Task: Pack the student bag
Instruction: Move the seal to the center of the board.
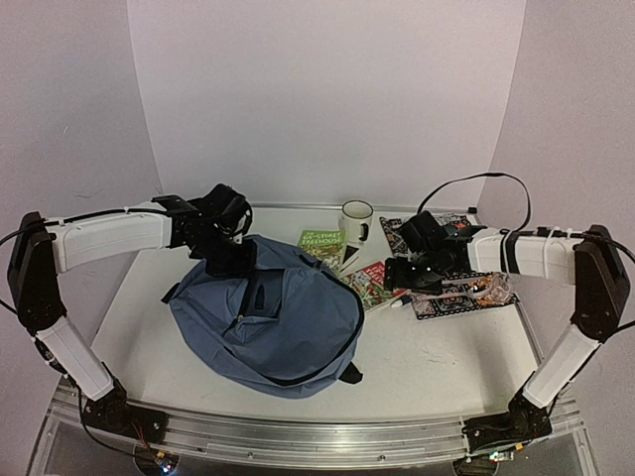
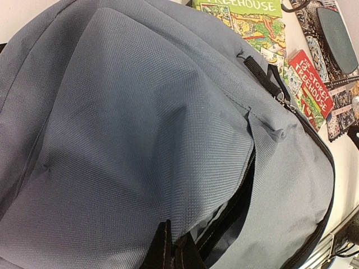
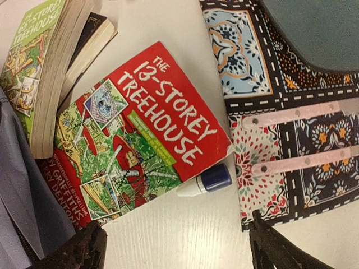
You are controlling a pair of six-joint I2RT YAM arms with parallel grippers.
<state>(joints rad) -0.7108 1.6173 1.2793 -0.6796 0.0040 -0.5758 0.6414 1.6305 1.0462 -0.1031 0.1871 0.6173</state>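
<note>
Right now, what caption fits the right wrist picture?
Open right gripper above the red 13-Storey Treehouse book, beside a patterned pouch.

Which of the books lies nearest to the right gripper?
The red book, The 13-Storey Treehouse, just before the open right gripper. The green book and the dark book by it lie farther.

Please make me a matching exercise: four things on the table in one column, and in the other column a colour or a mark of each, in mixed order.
1 backpack
2 mug
3 red book
4 folder

A white, dark rim
B pink strips over a flowered pattern
C grey-blue cloth, black zipper
D title in white letters

Pairs: 1-C, 2-A, 3-D, 4-B
</note>
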